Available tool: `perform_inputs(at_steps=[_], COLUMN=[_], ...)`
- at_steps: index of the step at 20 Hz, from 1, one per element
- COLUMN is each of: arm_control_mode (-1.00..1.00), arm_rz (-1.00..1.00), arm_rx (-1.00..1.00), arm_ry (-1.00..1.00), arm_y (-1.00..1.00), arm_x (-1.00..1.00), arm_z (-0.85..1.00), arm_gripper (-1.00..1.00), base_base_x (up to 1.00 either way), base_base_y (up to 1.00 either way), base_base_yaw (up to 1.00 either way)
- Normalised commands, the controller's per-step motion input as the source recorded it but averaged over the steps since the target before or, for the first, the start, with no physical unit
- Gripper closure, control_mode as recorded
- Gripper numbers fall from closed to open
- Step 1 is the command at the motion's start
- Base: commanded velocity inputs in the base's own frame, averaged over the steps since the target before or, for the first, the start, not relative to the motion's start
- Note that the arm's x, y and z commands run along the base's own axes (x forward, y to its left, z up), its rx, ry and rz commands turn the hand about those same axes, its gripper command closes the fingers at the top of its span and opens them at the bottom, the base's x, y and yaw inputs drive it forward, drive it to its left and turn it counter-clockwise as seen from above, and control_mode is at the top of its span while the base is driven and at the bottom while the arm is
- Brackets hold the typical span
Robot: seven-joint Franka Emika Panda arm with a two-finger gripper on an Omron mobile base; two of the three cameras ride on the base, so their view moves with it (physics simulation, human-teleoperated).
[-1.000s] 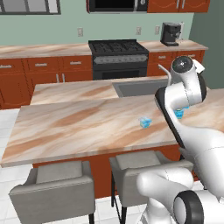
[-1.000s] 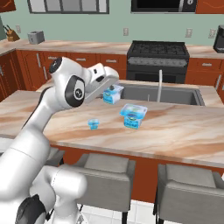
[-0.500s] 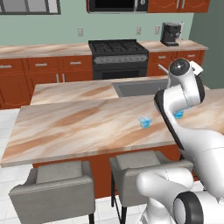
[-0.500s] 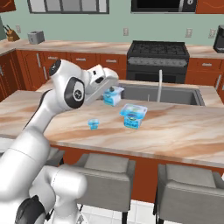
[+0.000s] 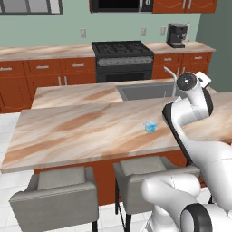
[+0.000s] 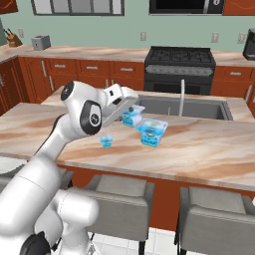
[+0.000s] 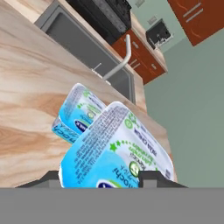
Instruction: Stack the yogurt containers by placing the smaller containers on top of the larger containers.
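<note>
- Light-blue plastic with a white printed lid marks the middle-sized tub [image 7: 116,148], which is seen in the hand view pinched between the two dark finger tips of the gripper [image 7: 100,177], one tip on each side of it.
- In the right base view the same middle-sized tub [image 6: 132,115] is held above the marble island counter [image 6: 209,149], lifted clear of it, at the end of the white arm.
- The widest tub [image 6: 152,131], with its flaring rim, is seen resting on the island counter just beside the held tub, on the side away from the robot's shoulder and a little nearer the camera.
- In the hand view the widest tub [image 7: 78,114] appears just beyond the held one, partly hidden behind it, between the gripper and the sink [image 7: 83,46].
- The tiny tub [image 6: 105,141] is found on the counter on the other side of the held tub, nearer the counter's front edge; it is also seen alone in the left base view [image 5: 150,127].
- The coming move is judged to turn on a short sideways carry from the held tub's place to directly above the widest tub, followed by a lowering onto its lid.
- Both lids appear tilted in the hand view; whether the held tub is level cannot be told.
</note>
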Motion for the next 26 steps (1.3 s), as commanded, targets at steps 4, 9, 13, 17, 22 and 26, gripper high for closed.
perform_inputs(at_steps=[4,9,13,17,22,26], arm_control_mode=[-1.0,-1.0,-1.0,-1.0,-1.0,-1.0], arm_rz=[0.0,0.0,0.0,0.0,0.0,0.0], arm_rx=[0.0,0.0,0.0,0.0,0.0,0.0], arm_ry=[0.0,0.0,0.0,0.0,0.0,0.0], arm_y=[-0.07,-0.06,-0.09,-0.17,-0.19,-0.11], arm_x=[0.24,0.34,0.25,0.13,0.04,0.08], arm_z=[-0.15,-0.02,0.0,-0.06,-0.09,-0.09], arm_gripper=[1.0,1.0,1.0,1.0,1.0,1.0], base_base_x=[0.0,0.0,0.0,0.0,0.0,0.0], base_base_y=[0.0,0.0,0.0,0.0,0.0,0.0], base_base_yaw=[0.0,0.0,0.0,0.0,0.0,0.0])
